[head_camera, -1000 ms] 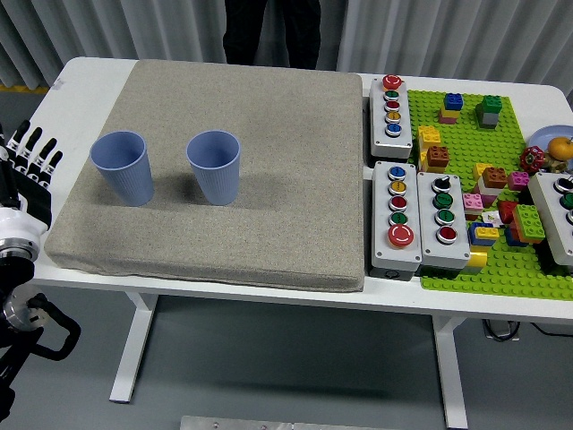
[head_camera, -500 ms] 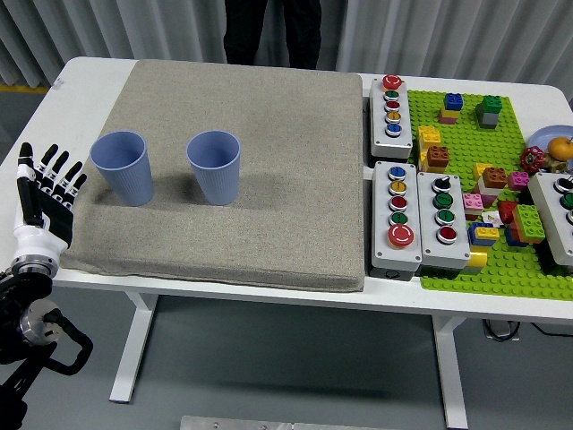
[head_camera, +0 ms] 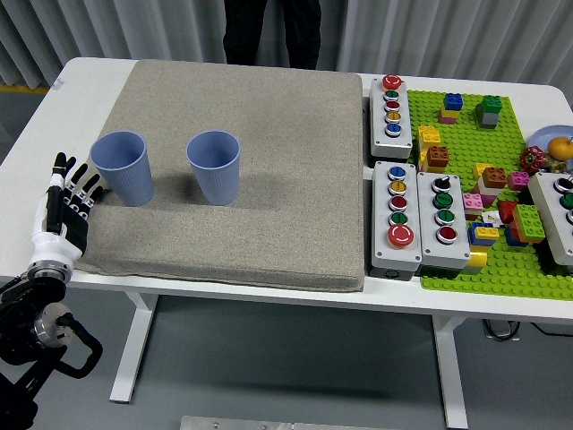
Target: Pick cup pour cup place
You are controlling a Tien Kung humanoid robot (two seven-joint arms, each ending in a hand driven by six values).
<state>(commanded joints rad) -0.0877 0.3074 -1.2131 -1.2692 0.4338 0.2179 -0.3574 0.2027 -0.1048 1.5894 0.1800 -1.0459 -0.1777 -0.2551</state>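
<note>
Approach is the step in hand, as I judge it: my left hand (head_camera: 70, 204) stands at the near-left corner of the grey mat (head_camera: 269, 161), fingers straight and slightly spread, holding nothing, palm turned toward the first blue cup (head_camera: 122, 167), which stands upright just beyond and to the right of the fingertips, close but not touching. The second blue cup (head_camera: 214, 167) stands upright further right of the hand, well clear of the first, with bare mat between them. I can see nothing inside either cup. To do this well I would bring the hand in level, wrap the fingers around the middle of the first cup's wall rather than its rim, and close gently so the thin wall does not buckle or tip on the soft mat. Room is good: beyond the cups and to their right the mat lies open all the way across. Far to the right, off the mat, sit the button boxes (head_camera: 395, 203) and the green brick plate (head_camera: 488, 188), well away from my path. The white surface (head_camera: 36, 134) drops off just left of and behind the hand, and the wrist is not over the mat. My right arm is out of view.
</note>
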